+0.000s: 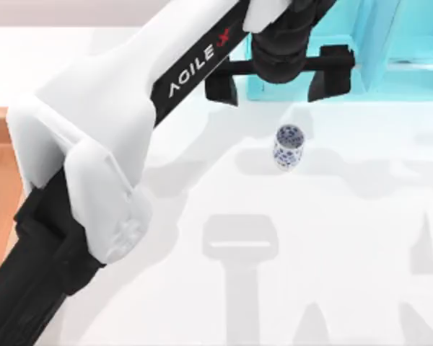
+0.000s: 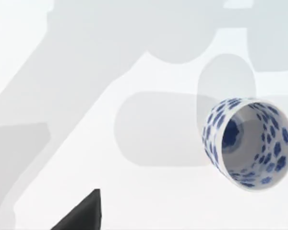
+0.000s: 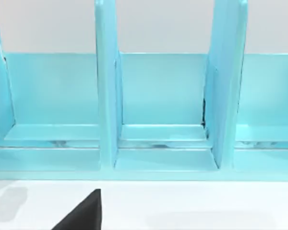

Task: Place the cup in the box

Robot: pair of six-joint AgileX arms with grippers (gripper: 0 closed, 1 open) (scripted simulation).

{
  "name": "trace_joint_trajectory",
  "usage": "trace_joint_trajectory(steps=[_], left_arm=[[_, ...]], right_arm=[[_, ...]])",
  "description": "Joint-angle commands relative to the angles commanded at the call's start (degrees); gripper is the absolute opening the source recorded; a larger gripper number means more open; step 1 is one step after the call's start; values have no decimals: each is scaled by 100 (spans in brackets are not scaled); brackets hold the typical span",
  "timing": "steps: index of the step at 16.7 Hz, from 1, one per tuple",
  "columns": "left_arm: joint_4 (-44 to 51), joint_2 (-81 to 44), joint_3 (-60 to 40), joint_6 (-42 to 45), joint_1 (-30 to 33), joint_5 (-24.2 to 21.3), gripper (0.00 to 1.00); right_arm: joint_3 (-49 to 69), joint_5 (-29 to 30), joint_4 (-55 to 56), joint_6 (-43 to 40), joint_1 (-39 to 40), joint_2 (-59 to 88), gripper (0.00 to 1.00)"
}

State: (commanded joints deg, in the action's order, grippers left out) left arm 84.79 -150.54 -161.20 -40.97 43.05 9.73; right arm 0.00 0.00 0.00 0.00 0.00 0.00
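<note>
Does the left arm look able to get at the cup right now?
Probably yes: the left gripper hangs open just beyond the upright cup, and nothing lies between them on the white table.

Glossy glazed cup [image 1: 288,146], matt white table [image 1: 332,238], smooth turquoise shelf [image 3: 158,105], wooden box [image 1: 0,194].

Left arm [image 1: 108,108]: chunky white shell w/ rounded, boxy housings, smooth glossy finish. A black strip runs along the upper link, white "AGILE" lettering on it plus a red X mark. Lower link is matte black, angular, w/ a faint embossed round cap on the white housing above it. Wrist section black, ribbed, cylindrical. Left end effector [image 1: 273,85]: black crossbar w/ two short, blocky black fingers [image 1: 221,88] hanging from its ends, set wide apart. In both wrist views a black wedge-shaped finger tip [image 2: 84,214] pokes in at the edge
</note>
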Motion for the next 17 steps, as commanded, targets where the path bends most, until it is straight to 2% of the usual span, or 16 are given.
trace_joint_trajectory(steps=[4,12,17], left_arm=[[394,-392,-496,-81,207,133,100],[401,-495,-594,-60,180,128,100],[388,-1530,-1621,27,103,98,100]], right_arm=[[0,0,0,0,0,0,100],[0,0,0,0,0,0,100],[0,0,0,0,0,0,100]])
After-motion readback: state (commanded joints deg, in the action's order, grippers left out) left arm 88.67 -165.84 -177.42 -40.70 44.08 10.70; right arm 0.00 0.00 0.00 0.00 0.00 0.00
